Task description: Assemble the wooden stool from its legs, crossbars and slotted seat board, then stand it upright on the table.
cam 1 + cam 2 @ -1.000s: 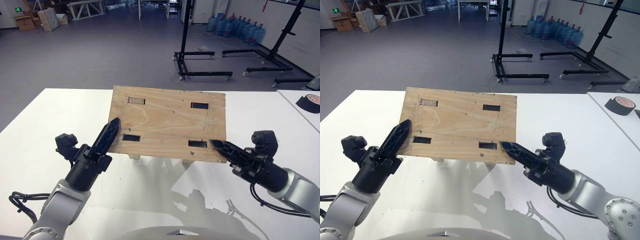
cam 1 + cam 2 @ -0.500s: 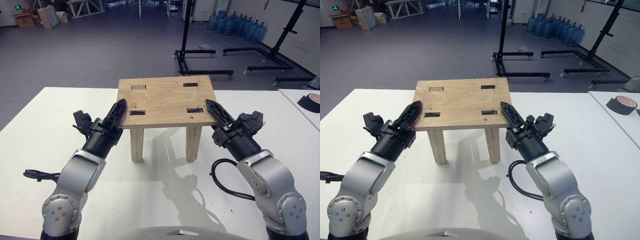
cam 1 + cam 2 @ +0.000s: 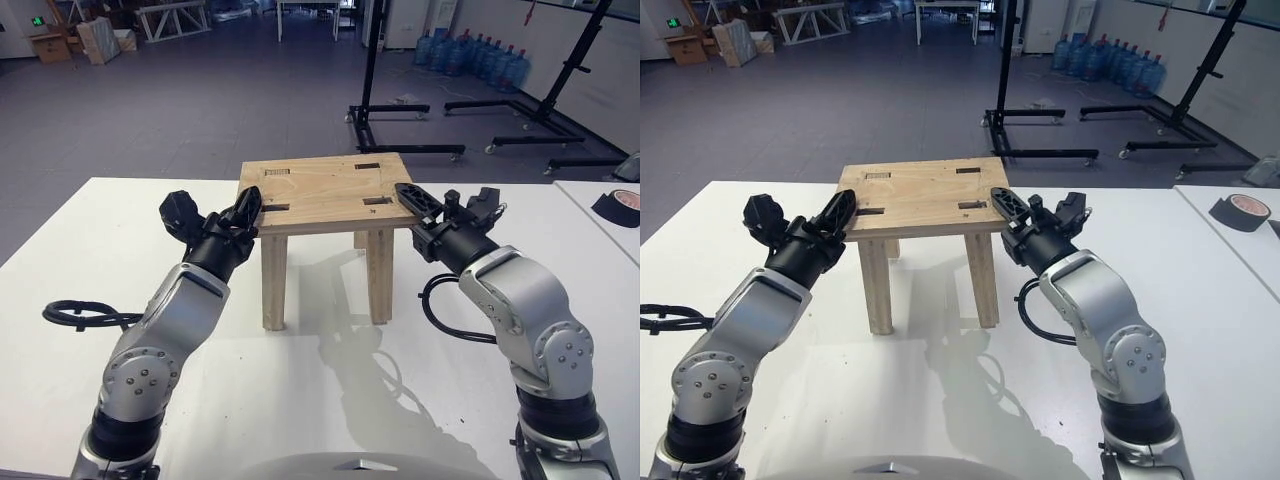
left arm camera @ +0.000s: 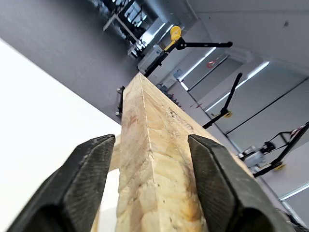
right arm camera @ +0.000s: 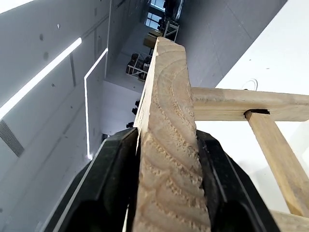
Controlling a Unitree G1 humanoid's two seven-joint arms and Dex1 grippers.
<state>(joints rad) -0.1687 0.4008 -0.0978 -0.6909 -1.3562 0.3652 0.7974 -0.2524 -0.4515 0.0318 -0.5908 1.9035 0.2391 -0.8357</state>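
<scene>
Swung down from a second ago, when its top faced the head camera with the legs tucked behind, the stool now sits level with its legs pointing down. Both arms have stretched forward with it.

The left gripper (image 3: pixel 252 203) straddles the left edge of the seat board (image 3: pixel 322 185), one finger above and one below. The wrist view shows a gap between the lower pad and the plywood edge. The right gripper (image 3: pixel 410 198) clamps the right edge of the stool's seat, with its fingers pressed tight on both faces. Under that edge a crossbar (image 5: pixel 241 104) runs into a leg joint.

The two nearer legs, the left leg (image 3: pixel 274 280) and the right leg (image 3: pixel 378 275), hang straight below the seat. Their feet appear to meet the table (image 3: pixel 300 400), where the shadow joins them. The rear legs are mostly hidden behind them.

Behind the stool the table's far edge runs close by, with the floor beyond it. On the robot's side of the stool lies a wide stretch of bare white top, and there is room to either side of it as well. A black cable (image 3: pixel 85 315) loops out from the left arm, to the left of the stool. Far to the stool's right, a roll of black tape (image 3: pixel 618 205) rests on a second white surface past a gap. Black wheeled racks (image 3: pixel 405 105) stand on the floor well behind the stool.
</scene>
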